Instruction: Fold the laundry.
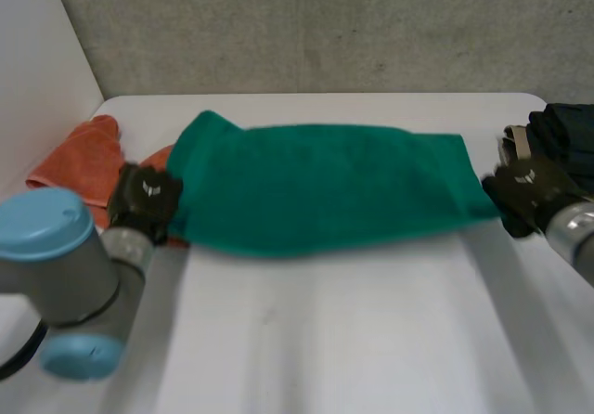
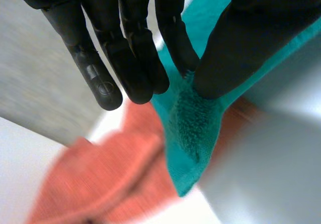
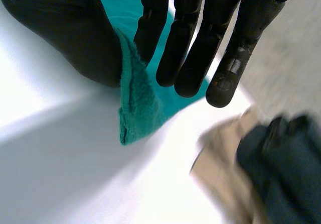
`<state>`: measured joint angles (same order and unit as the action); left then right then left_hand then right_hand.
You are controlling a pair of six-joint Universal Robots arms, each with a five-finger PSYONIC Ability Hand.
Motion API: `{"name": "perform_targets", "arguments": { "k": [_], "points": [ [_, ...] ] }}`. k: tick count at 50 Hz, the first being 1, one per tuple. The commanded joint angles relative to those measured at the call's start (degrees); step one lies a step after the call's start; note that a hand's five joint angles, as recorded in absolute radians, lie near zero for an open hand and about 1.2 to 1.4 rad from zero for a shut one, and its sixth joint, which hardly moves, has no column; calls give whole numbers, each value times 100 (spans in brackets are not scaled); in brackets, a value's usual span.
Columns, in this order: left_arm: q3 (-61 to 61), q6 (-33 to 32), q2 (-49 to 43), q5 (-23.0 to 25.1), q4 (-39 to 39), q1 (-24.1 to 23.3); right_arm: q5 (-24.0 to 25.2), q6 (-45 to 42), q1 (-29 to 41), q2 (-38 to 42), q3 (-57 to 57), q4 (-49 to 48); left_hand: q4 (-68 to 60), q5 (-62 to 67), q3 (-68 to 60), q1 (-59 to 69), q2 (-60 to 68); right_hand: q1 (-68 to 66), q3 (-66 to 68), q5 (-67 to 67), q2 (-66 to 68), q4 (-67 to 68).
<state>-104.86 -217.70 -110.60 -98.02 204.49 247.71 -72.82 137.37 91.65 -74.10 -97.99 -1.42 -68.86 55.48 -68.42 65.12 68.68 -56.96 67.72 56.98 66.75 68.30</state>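
Dark garment (image 1: 568,128) partly beyond edge

- No readable text, numbers or brand names anywhere.
- Left hand (image 1: 141,205): small white emblem (image 1: 156,188) on its back. It's a logo shape with no legible letters.
- Right hand (image 1: 536,199): same kind of white mark on its back, also illegible.
- Left wrist view: faint round moulded mark near one fingertip (image 2: 103,88), no characters.
- Right wrist view: pale smudge near one fingertip (image 3: 223,81), unreadable.
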Motion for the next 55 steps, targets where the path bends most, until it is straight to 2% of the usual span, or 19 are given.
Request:
{"name": "perform_targets", "arguments": {
  "k": [1,4,7,13,21,24,30,33,37,38,39,40,41,42,43,49,55],
  "points": [
    [-974,-554,1004,2,-2735,-109,57,-1299,-920,-1237,-238,3155,-1114,1452,-1158,1488,1132,-2304,1228,1302,1325,1170],
    [-1010,-633,1180,2,-3606,-206,40,-1686,-974,-1317,-264,3464,-1114,1452,-1158,1488,1132,-2304,1228,1302,1325,1170],
    [-896,-633,1190,2,-3530,-215,48,-1776,-930,-1300,-299,3404,-1114,1452,-1158,1488,1132,-2304,1228,1302,1325,1170],
    [-343,-633,874,-33,-2608,-145,-30,-1644,-807,-940,-80,2701,-1114,1452,-1158,1488,1132,-2304,1228,1302,1325,1170],
    [738,-651,-180,-51,-1281,-197,-101,-1020,-306,246,763,1576,-1114,1452,-1158,1488,1132,-2304,1228,1302,1325,1170],
    [1307,-695,-732,-94,-869,-241,-294,-949,-51,747,1167,1014,-1114,1452,-1158,1488,1132,-2304,1228,1302,1325,1170],
    [2442,-713,-1700,-226,-419,-241,-943,-1010,318,1686,2063,-119,-1114,1452,-1158,1488,1132,-2304,1228,1302,1325,1170],
    [3119,-756,-2237,-420,-181,-250,-1006,-1020,388,2074,2371,-463,-1114,1452,-1158,1488,1132,-2304,1228,1302,1325,1170],
    [3726,-941,-2747,-438,38,-268,-1041,-1029,459,2724,2864,-1061,-1114,1452,-1158,1488,1132,-2304,1228,1302,1325,1170],
    [3814,-1002,-2817,-438,100,-268,-1059,-1011,485,2969,3013,-1262,-1114,1452,-1158,1488,1132,-1744,668,742,764,610],
    [3963,-1098,-2940,-438,248,-276,-1059,-1002,494,3076,3092,-1360,-717,1055,-760,1091,734,859,-1936,-1861,-1839,-1993],
    [4026,-1143,-2993,-438,328,-285,-1085,-1002,529,3173,3154,-1448,986,-648,942,-612,-969,4066,-5142,-5068,-5046,-5200],
    [4052,-1195,-3020,-438,424,-285,-1111,-1020,555,3261,3207,-1518,2901,-2563,2858,-2527,-2884,4696,-5772,-5698,-5675,-5830],
    [4070,-1239,-3038,-438,547,-294,-1138,-1020,634,3375,3321,-1632,4702,-4364,4659,-4328,-4685,4696,-5772,-5698,-5675,-5830],
    [4070,-1310,-3038,-446,757,-311,-1164,-994,661,3402,3348,-1685,5886,-5548,5842,-5512,-5868,4696,-5772,-5698,-5675,-5830],
    [3781,-1319,-2775,-534,1172,-461,-1305,-555,714,2868,3094,-1739,5886,-5548,5842,-5512,-5868,4696,-5772,-5698,-5675,-5830],
    [2858,-1231,-1993,-499,1208,-514,-1217,675,609,1542,2163,-1598,5886,-5548,5842,-5512,-5868,4696,-5772,-5698,-5675,-5830]
  ]
}}
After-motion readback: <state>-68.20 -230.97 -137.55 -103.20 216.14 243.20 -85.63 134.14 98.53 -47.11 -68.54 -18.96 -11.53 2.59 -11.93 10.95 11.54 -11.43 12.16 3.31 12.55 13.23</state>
